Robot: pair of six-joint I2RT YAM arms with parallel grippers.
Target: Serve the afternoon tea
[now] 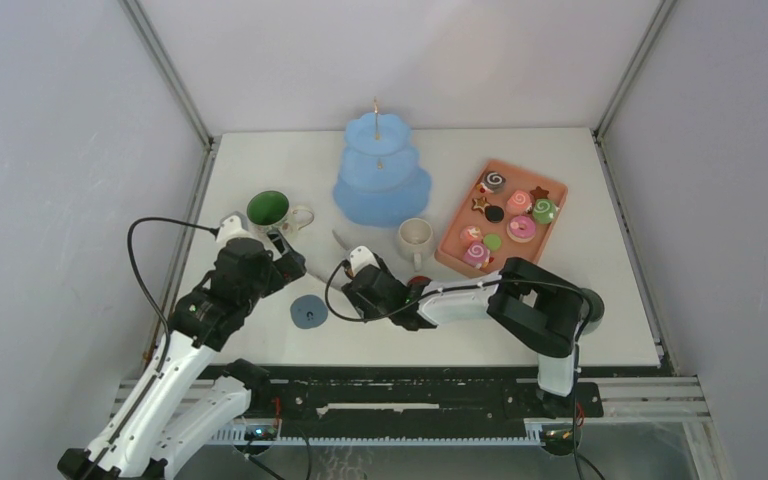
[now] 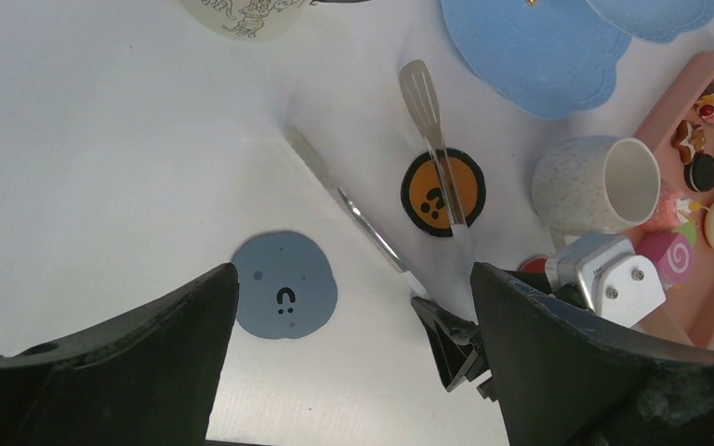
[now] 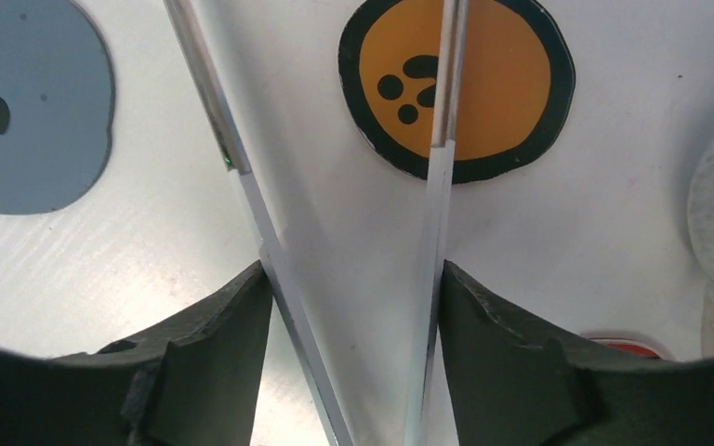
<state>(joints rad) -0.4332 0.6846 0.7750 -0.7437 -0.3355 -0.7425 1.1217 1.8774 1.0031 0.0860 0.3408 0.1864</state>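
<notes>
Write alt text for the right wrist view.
Right gripper straddles metal tongs on a white table, touching both arms. One arm crosses an orange, black-rimmed coaster; a grey-blue coaster sits at upper left.

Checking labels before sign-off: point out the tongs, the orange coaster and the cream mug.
tongs point(image 2: 420, 93): left wrist view, on the slotted blade.
orange coaster point(image 2: 466, 186): left wrist view, on its orange face.
cream mug point(image 2: 572, 186): left wrist view, on its outer wall.
</notes>
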